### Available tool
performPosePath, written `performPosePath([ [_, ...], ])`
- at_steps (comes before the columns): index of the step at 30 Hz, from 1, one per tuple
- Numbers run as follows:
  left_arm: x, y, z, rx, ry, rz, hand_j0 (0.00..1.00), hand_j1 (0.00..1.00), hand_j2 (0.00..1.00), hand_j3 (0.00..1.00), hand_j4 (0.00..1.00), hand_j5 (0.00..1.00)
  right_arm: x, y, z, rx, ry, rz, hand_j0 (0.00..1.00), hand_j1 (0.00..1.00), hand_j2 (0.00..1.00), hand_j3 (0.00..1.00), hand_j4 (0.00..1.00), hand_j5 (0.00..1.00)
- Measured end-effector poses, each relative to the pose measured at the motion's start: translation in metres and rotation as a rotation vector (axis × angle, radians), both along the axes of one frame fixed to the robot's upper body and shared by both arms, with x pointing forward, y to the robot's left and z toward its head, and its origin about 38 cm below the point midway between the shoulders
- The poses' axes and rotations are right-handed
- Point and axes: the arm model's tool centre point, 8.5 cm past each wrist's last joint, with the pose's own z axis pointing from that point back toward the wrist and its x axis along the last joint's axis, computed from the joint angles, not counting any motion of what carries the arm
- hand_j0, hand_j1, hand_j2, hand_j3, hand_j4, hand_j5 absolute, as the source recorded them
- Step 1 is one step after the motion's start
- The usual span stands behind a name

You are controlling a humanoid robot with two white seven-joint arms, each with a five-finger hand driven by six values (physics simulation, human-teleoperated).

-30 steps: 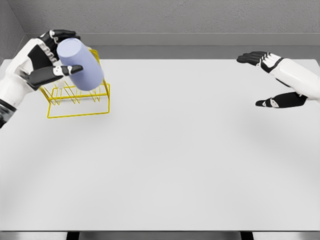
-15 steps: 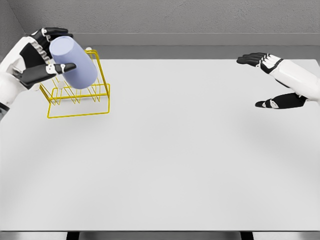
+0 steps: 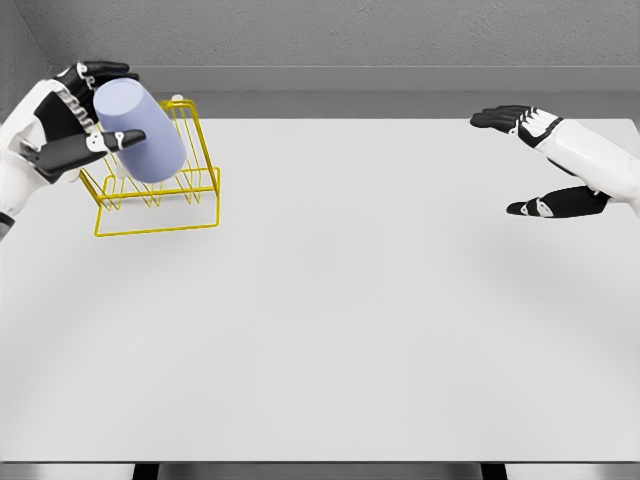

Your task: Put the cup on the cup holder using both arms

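Note:
A pale lavender cup (image 3: 140,128) is tilted on its side, its flat end facing up and left, in front of the upper part of a yellow wire cup holder (image 3: 160,205) at the table's far left. My left hand (image 3: 85,115) is shut on the cup, thumb across its front, the other fingers behind its top. Whether the cup touches the rack wires I cannot tell. My right hand (image 3: 530,160) hovers open at the far right, fingers spread, holding nothing.
The white table (image 3: 340,320) stretches wide between the two hands. A grey wall runs behind the table's far edge, close behind the rack.
My left hand has carried the cup slightly to the left, still in front of the rack's upper part. The right hand has barely shifted.

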Motion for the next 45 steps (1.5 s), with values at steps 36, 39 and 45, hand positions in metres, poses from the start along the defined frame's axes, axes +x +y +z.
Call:
performPosePath([
  [36,0.005,0.004,-0.013,0.002,0.04,0.019,1.0,1.0,1.0,1.0,1.0,1.0,0.0,-0.001,-0.001,0.0,0.002,-0.003,1.0,1.0,1.0,1.0,1.0,1.0],
  [39,0.005,0.003,-0.013,0.003,0.038,0.017,1.0,1.0,1.0,1.0,1.0,1.0,0.0,-0.001,-0.001,0.0,0.002,-0.003,1.0,1.0,1.0,1.0,1.0,1.0],
  [45,0.004,0.002,-0.012,0.003,0.035,0.015,0.95,0.95,0.95,0.95,0.95,0.95,0.0,-0.001,0.0,-0.001,0.002,-0.003,1.0,1.0,1.0,1.0,1.0,1.0],
])
